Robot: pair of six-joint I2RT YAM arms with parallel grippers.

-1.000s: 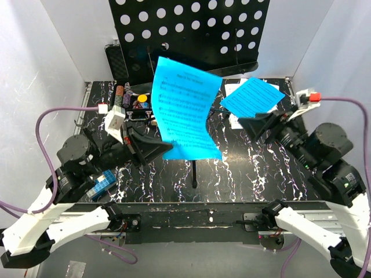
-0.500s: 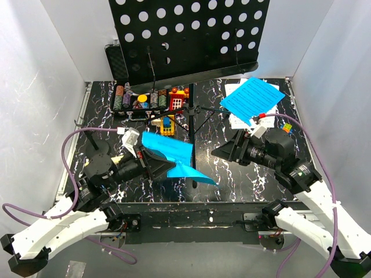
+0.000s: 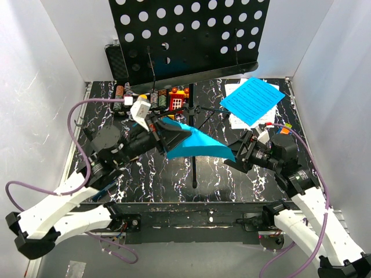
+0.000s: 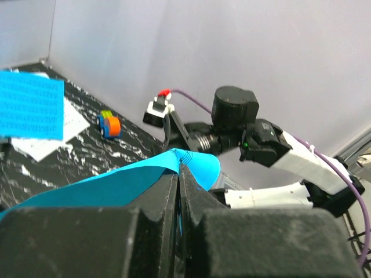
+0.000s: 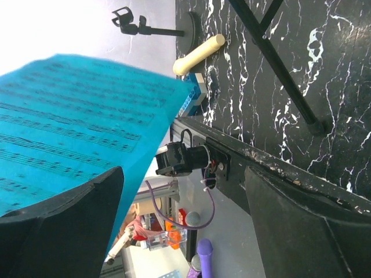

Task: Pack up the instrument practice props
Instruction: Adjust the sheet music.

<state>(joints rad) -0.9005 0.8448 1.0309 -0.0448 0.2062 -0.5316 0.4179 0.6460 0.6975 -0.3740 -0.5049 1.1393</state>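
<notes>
Your left gripper (image 4: 179, 174) is clamped tight on the edge of a blue sheet-music page (image 4: 116, 188). The two fingers meet on the paper with no gap, so the page rides clear of the black marbled table (image 3: 162, 185) instead of dragging across it. From that pinch the page stretches out toward your right gripper (image 3: 236, 155), whose jaws stand wide apart with nothing between them. In the right wrist view the page's free end lies against the side of one finger, though you cannot tell whether it actually touches. That looks like a set-up for a handover or a two-handed steadying of the limp sheet, since one pinch leaves the far corner sagging. The page hangs just above the tripod legs (image 3: 194, 168) of the music stand (image 3: 191, 35), so mind a snag there. A second blue page (image 3: 253, 99) lies on white paper at the back right, not yet collected. The cream microphone (image 5: 199, 54) and the small mic stand (image 5: 148, 30) sit on the table's left side, apart from both arms. The poker chip case (image 3: 139, 95) and toy blocks (image 3: 178, 98) lie under the stand's desk and are best left alone.
</notes>
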